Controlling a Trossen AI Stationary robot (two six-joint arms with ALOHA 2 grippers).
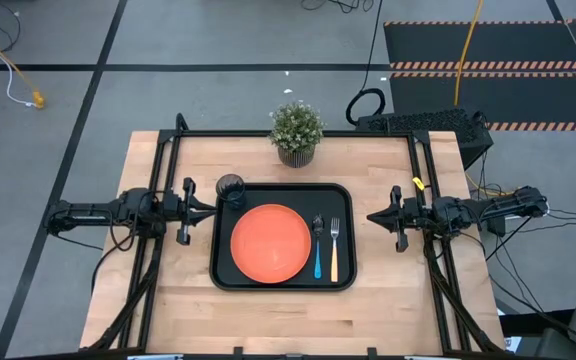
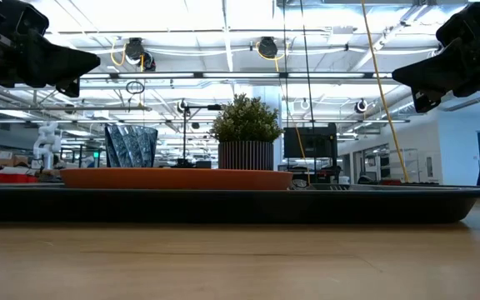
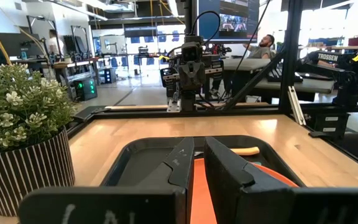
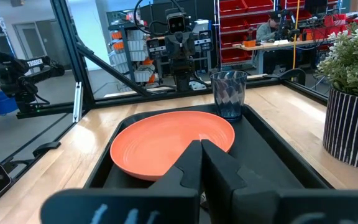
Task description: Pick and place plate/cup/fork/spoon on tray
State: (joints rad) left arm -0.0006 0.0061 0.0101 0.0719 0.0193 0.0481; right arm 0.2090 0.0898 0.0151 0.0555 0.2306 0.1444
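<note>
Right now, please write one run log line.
round orange plate, grey cup, fork, spoon: on black tray | both grippers: empty, beside tray

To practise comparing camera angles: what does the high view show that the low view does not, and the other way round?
Only the high view shows the fork and spoon lying side by side on the tray, right of the plate. Only the low view shows the ceiling lights and the room behind. Both show the plate, cup, tray and potted plant, with the left gripper and right gripper off the tray.
</note>
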